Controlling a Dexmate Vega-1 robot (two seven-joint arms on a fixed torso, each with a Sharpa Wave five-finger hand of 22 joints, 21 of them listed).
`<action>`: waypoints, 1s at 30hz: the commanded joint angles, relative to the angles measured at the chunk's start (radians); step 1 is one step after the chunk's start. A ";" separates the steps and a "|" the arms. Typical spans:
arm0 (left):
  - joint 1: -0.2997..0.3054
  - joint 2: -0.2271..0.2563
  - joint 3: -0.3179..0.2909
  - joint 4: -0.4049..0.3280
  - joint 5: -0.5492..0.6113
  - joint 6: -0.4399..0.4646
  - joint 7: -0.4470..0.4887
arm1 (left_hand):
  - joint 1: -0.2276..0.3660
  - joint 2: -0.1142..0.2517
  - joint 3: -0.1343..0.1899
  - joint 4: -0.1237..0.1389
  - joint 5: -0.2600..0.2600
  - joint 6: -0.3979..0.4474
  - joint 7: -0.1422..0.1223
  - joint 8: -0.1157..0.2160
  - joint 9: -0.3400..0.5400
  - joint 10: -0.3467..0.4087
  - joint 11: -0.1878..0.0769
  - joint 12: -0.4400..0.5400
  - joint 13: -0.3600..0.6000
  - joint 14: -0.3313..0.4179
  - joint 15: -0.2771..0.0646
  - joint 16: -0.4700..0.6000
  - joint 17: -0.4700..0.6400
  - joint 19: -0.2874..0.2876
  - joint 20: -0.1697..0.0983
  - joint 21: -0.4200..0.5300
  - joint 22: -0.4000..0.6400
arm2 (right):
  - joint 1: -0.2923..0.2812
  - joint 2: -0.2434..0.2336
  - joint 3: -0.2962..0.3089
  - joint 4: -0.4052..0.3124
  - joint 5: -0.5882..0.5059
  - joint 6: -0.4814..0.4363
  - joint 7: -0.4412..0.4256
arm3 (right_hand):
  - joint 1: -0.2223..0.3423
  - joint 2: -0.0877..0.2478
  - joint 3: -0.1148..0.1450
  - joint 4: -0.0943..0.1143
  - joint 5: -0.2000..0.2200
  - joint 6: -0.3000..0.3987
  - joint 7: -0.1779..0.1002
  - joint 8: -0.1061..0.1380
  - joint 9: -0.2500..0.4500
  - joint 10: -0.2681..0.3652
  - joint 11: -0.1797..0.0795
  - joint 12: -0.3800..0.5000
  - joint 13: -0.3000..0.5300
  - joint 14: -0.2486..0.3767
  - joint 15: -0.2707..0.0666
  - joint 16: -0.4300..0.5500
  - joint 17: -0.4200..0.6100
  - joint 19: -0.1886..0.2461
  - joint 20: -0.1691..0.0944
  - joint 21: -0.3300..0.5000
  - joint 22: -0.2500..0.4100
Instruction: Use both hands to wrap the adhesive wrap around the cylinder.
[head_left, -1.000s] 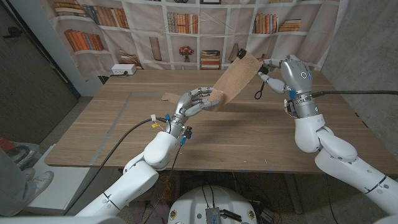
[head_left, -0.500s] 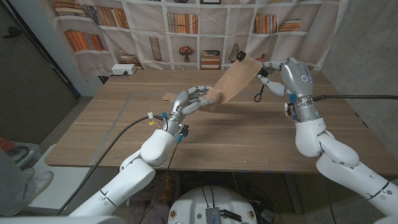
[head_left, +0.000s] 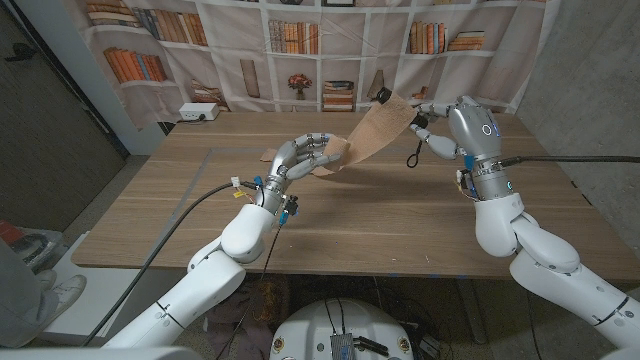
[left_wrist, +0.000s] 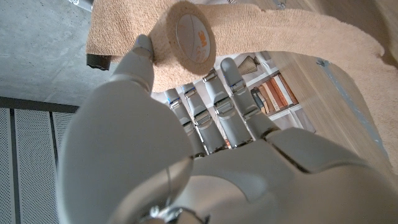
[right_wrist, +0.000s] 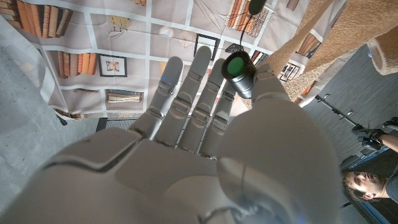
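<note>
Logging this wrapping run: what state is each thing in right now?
Wrap roll: held up by left hand, partly unrolled.
Wrap strip: stretched in the air between both hands.
Cylinder: gripped by right hand, strip's end on it.
Left hand: grips roll.
Right hand: grips cylinder.

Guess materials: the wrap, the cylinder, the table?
Wrap: tan crepe-like fabric, matte; fuzzy weave shows on the roll in the left wrist view.
Cylinder: dark, probably plastic or metal, with a glossy green end; hard to tell.
Table: wood or wood laminate, with visible grain and a satin sheen.
</note>
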 joint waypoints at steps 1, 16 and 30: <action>-0.009 0.005 -0.029 0.012 0.017 -0.006 0.015 | 0.175 0.188 0.003 0.005 0.008 0.100 0.103 0.005 0.006 0.003 -0.005 0.007 0.003 0.005 -0.063 0.005 0.003 -0.006 -0.087 0.004 -0.001 | 0.006 -0.012 -0.003 0.007 -0.012 0.046 0.010 | 0.113 0.124 0.004 0.006 0.006 0.035 -0.029 0.005 0.002 0.035 -0.024 0.004 0.005 0.012 -0.082 -0.004 0.006 -0.003 -0.162 0.004 0.002; 0.047 0.014 -0.101 -0.021 0.047 -0.003 0.089 | 0.175 0.188 0.003 0.005 0.008 0.099 0.101 0.007 0.005 0.003 -0.005 0.007 0.003 0.004 -0.063 0.005 0.003 -0.008 -0.086 0.007 -0.002 | 0.021 -0.062 -0.008 0.011 -0.047 0.134 0.029 | 0.110 0.124 0.003 0.009 0.007 0.037 -0.029 0.005 0.002 0.036 -0.024 0.002 0.004 0.011 -0.081 -0.005 0.007 -0.004 -0.160 0.002 -0.002; 0.031 0.027 -0.119 -0.021 0.031 0.004 0.051 | 0.174 0.189 0.003 0.005 0.009 0.098 0.102 0.008 0.004 0.002 -0.005 0.007 0.003 0.005 -0.063 0.005 0.004 -0.011 -0.085 0.008 -0.002 | 0.056 -0.072 -0.039 0.022 -0.068 0.187 0.073 | 0.110 0.123 0.003 0.008 0.007 0.038 -0.029 0.004 0.001 0.039 -0.024 0.002 0.004 0.011 -0.081 -0.006 0.007 -0.004 -0.162 0.003 -0.004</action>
